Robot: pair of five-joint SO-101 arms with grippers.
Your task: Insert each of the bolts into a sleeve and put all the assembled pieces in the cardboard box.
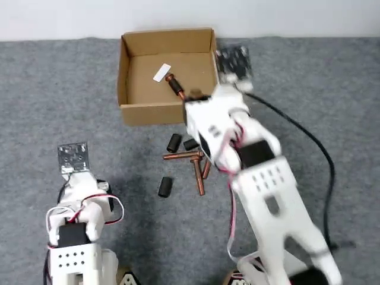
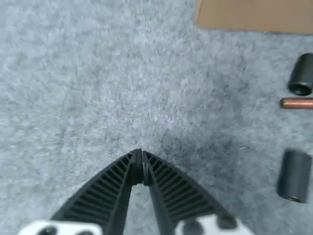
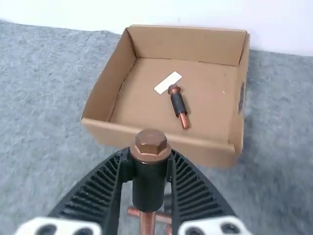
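Note:
My right gripper (image 3: 149,157) is shut on an assembled piece (image 3: 149,171), a copper bolt standing upright in a black sleeve, just short of the cardboard box's front wall (image 3: 105,127). Another assembled piece (image 3: 177,105) lies on the box floor beside a white label (image 3: 167,82). In the high view this gripper (image 1: 196,98) hangs at the front right corner of the box (image 1: 151,113). Loose black sleeves (image 1: 173,142) (image 1: 165,186) and copper bolts (image 1: 181,156) (image 1: 198,176) lie on the carpet in front of the box. My left gripper (image 2: 138,167) is shut and empty, low over bare carpet.
Grey carpet covers the table. The left arm (image 1: 74,231) sits at the front left, well apart from the parts. The left wrist view shows two sleeves (image 2: 301,74) (image 2: 294,175), a bolt end (image 2: 296,103) and a box wall (image 2: 254,14). A black cable (image 1: 309,139) trails at the right.

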